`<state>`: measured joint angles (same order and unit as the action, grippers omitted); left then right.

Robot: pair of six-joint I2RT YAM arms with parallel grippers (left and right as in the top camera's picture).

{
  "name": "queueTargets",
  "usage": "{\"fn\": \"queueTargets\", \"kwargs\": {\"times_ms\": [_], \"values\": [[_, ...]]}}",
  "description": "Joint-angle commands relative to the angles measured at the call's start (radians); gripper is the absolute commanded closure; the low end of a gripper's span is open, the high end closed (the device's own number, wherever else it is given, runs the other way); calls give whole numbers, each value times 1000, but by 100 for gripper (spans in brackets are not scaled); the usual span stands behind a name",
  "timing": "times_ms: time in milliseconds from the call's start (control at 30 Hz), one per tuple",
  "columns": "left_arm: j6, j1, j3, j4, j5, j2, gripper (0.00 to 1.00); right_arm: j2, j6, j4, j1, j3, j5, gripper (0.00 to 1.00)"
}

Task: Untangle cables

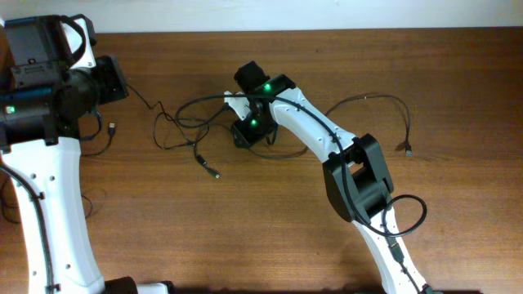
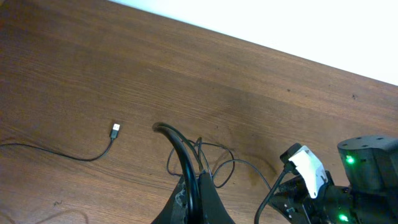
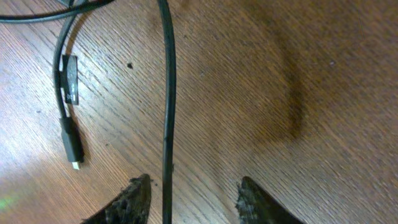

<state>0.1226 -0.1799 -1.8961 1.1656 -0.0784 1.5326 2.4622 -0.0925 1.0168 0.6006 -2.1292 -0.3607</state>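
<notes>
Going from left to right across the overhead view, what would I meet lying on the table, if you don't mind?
A small loose plug → tangled cables → right hand → far plug.

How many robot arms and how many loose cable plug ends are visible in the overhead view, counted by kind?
Robot arms: 2, the left arm and the right arm.
Plug ends lying in the open: 3, one beside the left arm, one below the tangle, one apart on the other side of the right arm.
Total: 5.
</notes>
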Motion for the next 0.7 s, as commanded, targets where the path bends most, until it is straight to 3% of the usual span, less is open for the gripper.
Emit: {"fn": "queueTargets", "kwargs": {"times_ms": [0, 100, 267, 467, 667], "values": [[-16, -4, -6, 3, -14, 5, 100, 32, -8, -4, 16, -14, -10, 67], [-16, -4, -6, 3, -14, 5, 100, 39, -5, 4, 13, -14, -10, 95], [-16, -4, -6, 3, -14, 5, 100, -54, -4, 111, -27, -87, -11, 96], [-16, -4, -6, 3, -13, 5, 100, -190, -4, 398, -95, -453, -162, 96], [-16, -4, -6, 3, -11, 5, 100, -246, 66, 529, -133, -695, -317, 96]]}}
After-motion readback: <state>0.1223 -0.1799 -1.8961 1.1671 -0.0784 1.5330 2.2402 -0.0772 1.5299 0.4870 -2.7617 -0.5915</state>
